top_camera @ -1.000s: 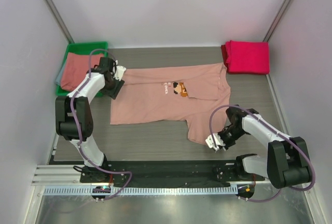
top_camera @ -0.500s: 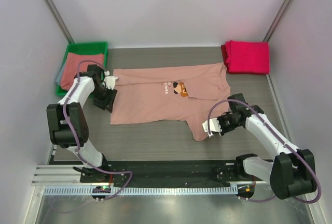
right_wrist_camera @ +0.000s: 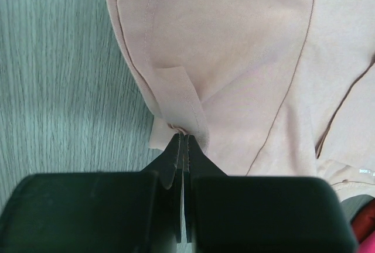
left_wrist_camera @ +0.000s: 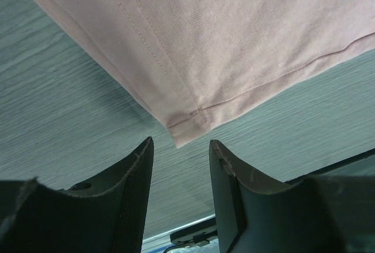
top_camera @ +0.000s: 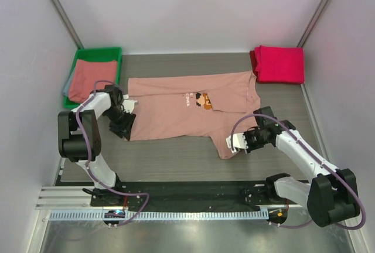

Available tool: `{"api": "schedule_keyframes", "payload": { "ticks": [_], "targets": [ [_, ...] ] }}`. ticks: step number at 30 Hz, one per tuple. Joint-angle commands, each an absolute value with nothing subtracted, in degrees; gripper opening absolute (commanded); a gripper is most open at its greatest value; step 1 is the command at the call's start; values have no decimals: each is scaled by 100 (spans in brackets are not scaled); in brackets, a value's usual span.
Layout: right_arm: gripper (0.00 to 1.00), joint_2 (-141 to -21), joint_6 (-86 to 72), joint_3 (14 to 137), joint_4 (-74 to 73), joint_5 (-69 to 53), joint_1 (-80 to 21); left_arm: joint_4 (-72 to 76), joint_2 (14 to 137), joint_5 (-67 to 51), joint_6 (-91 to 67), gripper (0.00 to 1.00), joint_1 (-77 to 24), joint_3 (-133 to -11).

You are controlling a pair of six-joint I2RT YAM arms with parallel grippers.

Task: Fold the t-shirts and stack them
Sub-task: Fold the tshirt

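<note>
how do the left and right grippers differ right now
The left gripper is open, the right gripper is shut. The left holds nothing, its jaws apart at a hem corner of the salmon-pink t-shirt; the right pinches a fold at that shirt's edge. Both are at the shirt's near side.

Worktop [top_camera: 176, 159]: carries everything, with both arm bases at its near edge.
Spread t-shirt [top_camera: 176, 112]: flat on the middle of the worktop, between the two arms. A flap hangs toward the near edge on its right side.
Bin [top_camera: 96, 51]: in the far-left corner, behind and left of the spread t-shirt.
Binned t-shirts [top_camera: 91, 80]: piled inside the bin.
Folded t-shirt [top_camera: 280, 64]: in the far-right corner, just beside the spread t-shirt's far-right end.
Left pincer [left_wrist_camera: 180, 147]: at the spread t-shirt's near-left corner, which lies just ahead of its fingers.
Right pincer [right_wrist_camera: 183, 139]: on the edge of the near-right flap.
</note>
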State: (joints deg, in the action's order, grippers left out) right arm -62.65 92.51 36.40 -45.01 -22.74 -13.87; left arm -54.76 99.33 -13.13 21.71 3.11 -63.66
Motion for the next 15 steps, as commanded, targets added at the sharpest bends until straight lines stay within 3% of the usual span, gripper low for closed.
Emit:
{"api": "schedule_keyframes", "payload": {
  "ticks": [1, 8, 13, 15],
  "targets": [
    [1, -6346, 9035, 3674, -4298, -2171, -1476, -5318, 10019, -1406, 2215, 44, 308, -6249],
    [1, -6407, 8868, 3700, -4219, -2118, -1556, -5151, 10160, -1345, 2224, 41, 308, -6205],
    [1, -6311, 8781, 3639, -4219, -2039, -1573, -5212, 10327, -1485, 2224, 29, 308, -6319],
    [1, -6276, 8719, 3612, -4219, -1961, -1573, -5229, 10345, -1529, 2259, 18, 308, -6337]
  ]
}}
